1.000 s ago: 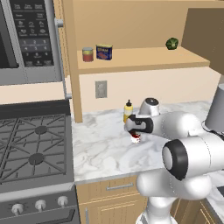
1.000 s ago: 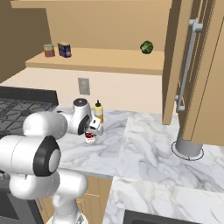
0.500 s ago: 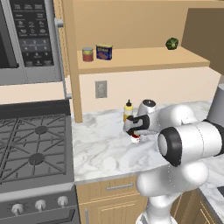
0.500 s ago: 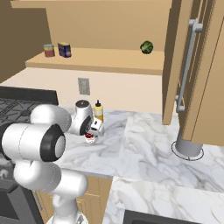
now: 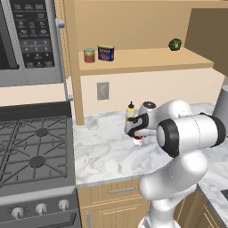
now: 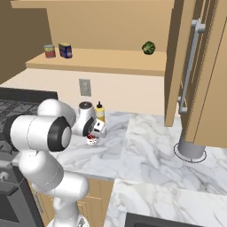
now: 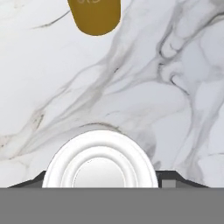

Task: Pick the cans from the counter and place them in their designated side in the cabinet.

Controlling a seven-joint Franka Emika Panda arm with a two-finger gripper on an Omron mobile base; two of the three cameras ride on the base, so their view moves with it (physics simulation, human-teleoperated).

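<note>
Our gripper (image 6: 92, 136) straddles the red-and-white can (image 5: 137, 141) on the counter (image 5: 107, 153); whether it grips, we cannot tell. The yellow bottle (image 5: 130, 111) stands just behind. Two tins (image 5: 105, 53) sit on the cabinet shelf (image 5: 147, 60).

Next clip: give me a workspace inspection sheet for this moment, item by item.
Surface: white-grey veined marble counter.
Job's things: short round red-and-white can upright on counter; dark blue boxy tin on light tan cabinet shelf.
Clutter: yellow squeeze bottle behind the can; red can with yellow-green band, round green item on shelf.
End effector: over the round can, fingertips flanking it; grip unclear.
Cables: nothing seen.
Surroundings: black gas stove, grey microwave.
</note>
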